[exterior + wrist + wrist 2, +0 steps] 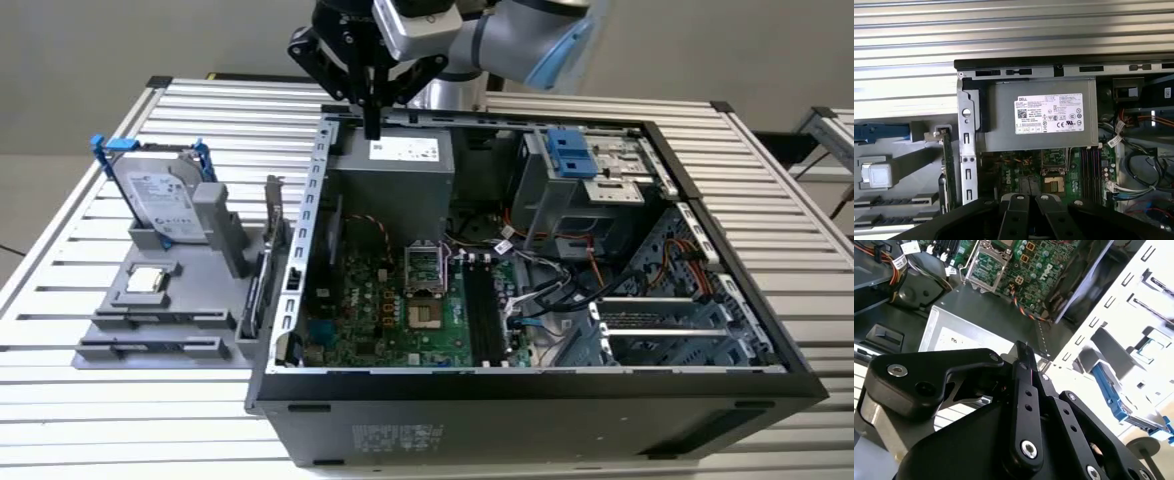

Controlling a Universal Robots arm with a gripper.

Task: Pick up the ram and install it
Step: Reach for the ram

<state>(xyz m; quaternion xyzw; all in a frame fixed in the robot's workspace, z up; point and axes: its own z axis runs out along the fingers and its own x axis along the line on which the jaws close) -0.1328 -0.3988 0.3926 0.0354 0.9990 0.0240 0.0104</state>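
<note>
Slatted metal table (200, 110) carries an open computer case (534, 410) and, at the exterior view's left, a grey tray (160, 322) touching the case wall. The ram (276, 250) is seen standing on edge in the tray, in the long low holders; the thin green-edged strip in the first wrist view (947, 165) is an expansion card. A hard drive (158, 195) in a blue frame and a CPU chip (147, 280) are also seated in the tray, apart from the ram.

The gripper (372, 125) is held high over the far rim of the case, above the power supply (394, 175), well apart from the ram. Its jaws are pressed together with nothing between them, as the second wrist view shows (1026, 352).

Step judged: approach for the pick, not yet started; nothing grasped, nothing installed. The memory slots (483, 310) on the board look unfilled, though this is hard to confirm.

Judged requirement for the pick: the jaws must be spread and turned to close across the stick's flat faces, then brought straight over its upper edge. The ram stands in a long low holder, so a sideways offset could knock the stick or strike the holder.
</note>
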